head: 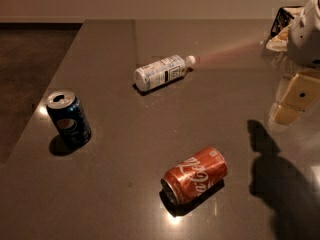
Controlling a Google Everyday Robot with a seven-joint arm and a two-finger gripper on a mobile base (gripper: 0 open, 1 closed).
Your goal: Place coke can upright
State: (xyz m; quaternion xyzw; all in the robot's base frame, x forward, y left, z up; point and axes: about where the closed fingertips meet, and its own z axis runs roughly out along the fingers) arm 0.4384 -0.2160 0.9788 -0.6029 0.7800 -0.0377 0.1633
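Observation:
The coke can (195, 175) lies on its side on the dark table top (125, 199), front centre, its silver end facing the lower left. My gripper (295, 101) hangs at the right edge of the view, above the table and well to the upper right of the can, not touching it. It holds nothing that I can see.
A dark blue Pepsi can (69, 119) stands upright at the left. A clear plastic bottle with a white label (161, 72) lies on its side at the back centre. A dark tray with items (282, 26) sits at the far right corner. The table's left edge drops to the floor.

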